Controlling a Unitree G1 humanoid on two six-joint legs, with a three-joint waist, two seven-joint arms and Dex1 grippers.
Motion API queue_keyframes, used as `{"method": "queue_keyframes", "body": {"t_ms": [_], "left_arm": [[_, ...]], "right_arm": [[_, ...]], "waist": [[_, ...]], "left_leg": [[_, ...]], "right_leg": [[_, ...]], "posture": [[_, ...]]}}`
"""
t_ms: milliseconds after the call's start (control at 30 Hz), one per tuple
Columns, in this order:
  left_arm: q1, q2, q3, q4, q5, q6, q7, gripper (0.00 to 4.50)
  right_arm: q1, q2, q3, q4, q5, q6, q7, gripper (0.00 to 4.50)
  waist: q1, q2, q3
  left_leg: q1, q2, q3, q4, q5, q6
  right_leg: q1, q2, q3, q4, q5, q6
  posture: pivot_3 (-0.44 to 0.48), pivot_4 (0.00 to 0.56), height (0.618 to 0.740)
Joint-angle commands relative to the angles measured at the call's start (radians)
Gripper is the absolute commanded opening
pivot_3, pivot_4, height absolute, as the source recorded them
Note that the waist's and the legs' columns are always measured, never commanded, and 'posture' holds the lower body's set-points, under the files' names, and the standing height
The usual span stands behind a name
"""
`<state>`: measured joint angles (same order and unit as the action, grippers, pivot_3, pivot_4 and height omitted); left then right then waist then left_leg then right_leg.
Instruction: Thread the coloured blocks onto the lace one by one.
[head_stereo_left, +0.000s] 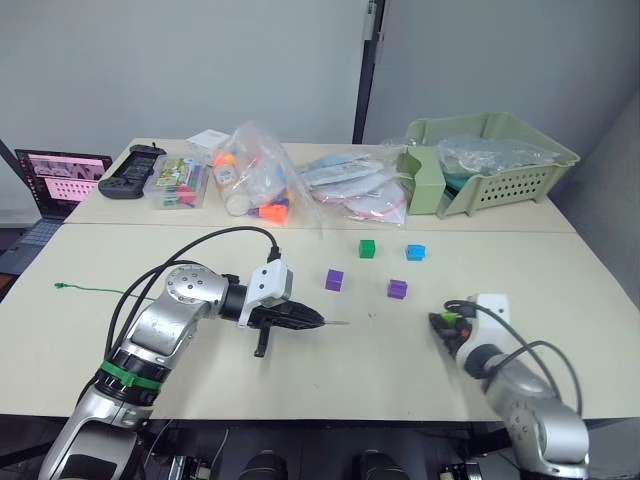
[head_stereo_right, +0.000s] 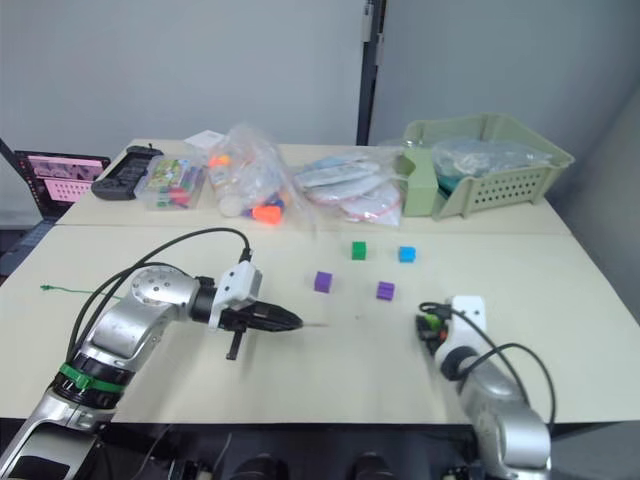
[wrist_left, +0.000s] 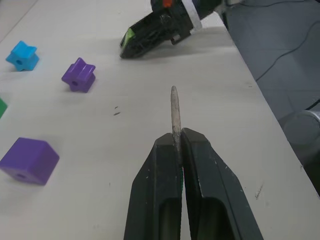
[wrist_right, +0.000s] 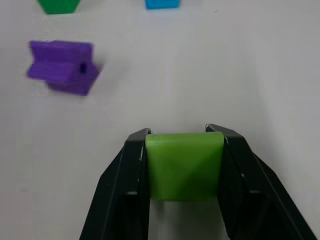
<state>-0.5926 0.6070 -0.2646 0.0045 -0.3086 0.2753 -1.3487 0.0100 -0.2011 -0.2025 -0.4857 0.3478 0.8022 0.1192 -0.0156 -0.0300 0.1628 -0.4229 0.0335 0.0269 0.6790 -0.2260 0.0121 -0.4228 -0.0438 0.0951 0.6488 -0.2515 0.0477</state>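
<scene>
The stiff grey tip of the lace (wrist_left: 174, 111) is clamped between the two black fingers of the left pincer (wrist_left: 179, 145), which is clenched on it, and the tip is pointed out past the fingertips toward the right pincer (wrist_right: 182, 137). The thin green cord of the lace is seen on the counter (head_stereo_left: 300, 370) far on the left side, where its end (head_stereo_left: 62, 287) lies near the counter edge. The right pincer is closed on the lime green block (wrist_right: 184, 164), which is held firmly between both fingers, low over the counter on the right side. Four other blocks are left on the counter between the two arms: a purple cube (head_stereo_left: 334, 280) just beyond the left pincer, a purple star-shaped block (head_stereo_left: 397, 289) to its right, a dark green block (head_stereo_left: 367, 248) and a blue block (head_stereo_left: 415, 252) farther back, all apart from each other. At the back of the counter a pale green basket (head_stereo_left: 520, 165), some clear bags (head_stereo_left: 255, 175) with coloured toys and a clear box (head_stereo_left: 180, 182) are placed, and a laptop (head_stereo_left: 60, 185) is seen at the far left.
</scene>
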Motion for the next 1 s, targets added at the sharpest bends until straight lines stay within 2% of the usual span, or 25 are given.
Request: {"method": "queue_keyframes", "body": {"t_ms": [33,200,367,433,567,667,767,833,900,1000], "left_arm": [[-0.048,-0.016,-0.014,0.046,0.014,-0.054,-0.044,0.0],[-0.107,-0.043,-0.038,0.138,0.035,-0.107,-0.1,0.0],[-0.136,-0.06,-0.044,0.193,0.052,-0.14,-0.125,0.0],[-0.139,-0.063,-0.045,0.203,0.057,-0.148,-0.129,0.0],[-0.134,-0.064,-0.039,0.205,0.067,-0.154,-0.128,0.0],[-0.111,-0.059,-0.03,0.185,0.067,-0.145,-0.118,0.0],[-0.084,-0.049,-0.022,0.161,0.064,-0.138,-0.105,0.0],[-0.072,-0.043,-0.014,0.148,0.063,-0.13,-0.093,0.0],[-0.051,-0.04,-0.008,0.119,0.06,-0.116,-0.072,0.0],[-0.025,-0.033,0.0,0.079,0.053,-0.093,-0.05,0.0]], "right_arm": [[0.058,0.075,0.045,-0.164,0.0,0.052,-0.092,1.18],[0.151,0.173,0.122,-0.217,-0.04,0.051,-0.171,1.18],[0.165,0.173,0.165,-0.213,-0.064,0.051,-0.176,1.18],[0.166,0.16,0.154,-0.227,-0.054,0.06,-0.164,2.21],[0.161,0.104,0.115,-0.289,-0.009,0.121,-0.114,3.47],[0.14,-0.001,0.026,-0.36,0.076,0.215,-0.026,4.47],[0.09,-0.163,-0.089,-0.388,0.186,0.3,0.103,4.47],[0.034,-0.313,-0.153,-0.367,0.27,0.335,0.228,4.47],[-0.025,-0.489,-0.146,-0.324,0.325,0.333,0.384,4.47],[-0.092,-0.723,-0.053,-0.25,0.314,0.257,0.589,4.47]], "waist": [[-0.001,0.0,0.0],[0.0,0.0,0.0],[-0.003,0.0,0.0],[-0.003,0.0,0.0],[0.001,0.0,0.0],[0.003,0.0,0.0],[0.0,0.0,0.0],[-0.001,0.0,0.0],[-0.003,0.0,0.0],[-0.003,0.0,0.0]], "left_leg": [[0.0,0.0,0.0,0.0,0.0,0.0],[0.0,0.0,0.0,0.0,0.0,0.0],[0.0,0.0,0.0,0.0,0.0,0.0],[0.0,0.0,0.0,0.0,0.0,0.0],[0.0,0.0,0.0,0.0,0.0,0.0],[-0.001,0.0,-0.001,0.001,0.0,0.0],[-0.001,0.0,0.0,0.001,0.0,0.0],[0.0,0.0,-0.001,0.001,0.0,0.0],[0.0,0.0,-0.001,0.0,0.0,0.0],[0.001,0.0,0.0,0.0,0.0,0.0]], "right_leg": [[0.0,0.0,0.0,0.0,0.0,0.0],[0.0,0.0,0.0,0.0,0.0,0.0],[0.0,0.0,0.0,-0.001,0.0,0.0],[0.0,0.0,0.0,-0.001,0.0,0.0],[0.0,0.0,0.0,-0.001,0.0,0.0],[0.0,0.0,0.0,-0.001,0.0,0.0],[0.0,0.0,0.0,-0.001,0.0,0.0],[0.001,0.0,0.0,-0.001,0.0,0.0],[0.001,0.001,-0.001,-0.001,0.0,0.0],[0.001,0.001,0.0,-0.001,0.0,0.0]], "posture": [[0.0,0.15,0.734],[0.0,0.15,0.734],[0.0,0.15,0.734],[0.0,0.15,0.734],[0.0,0.15,0.734],[0.0,0.15,0.734],[0.0,0.15,0.734],[0.0,0.15,0.734],[0.0,0.15,0.734],[0.0,0.15,0.734]]}}
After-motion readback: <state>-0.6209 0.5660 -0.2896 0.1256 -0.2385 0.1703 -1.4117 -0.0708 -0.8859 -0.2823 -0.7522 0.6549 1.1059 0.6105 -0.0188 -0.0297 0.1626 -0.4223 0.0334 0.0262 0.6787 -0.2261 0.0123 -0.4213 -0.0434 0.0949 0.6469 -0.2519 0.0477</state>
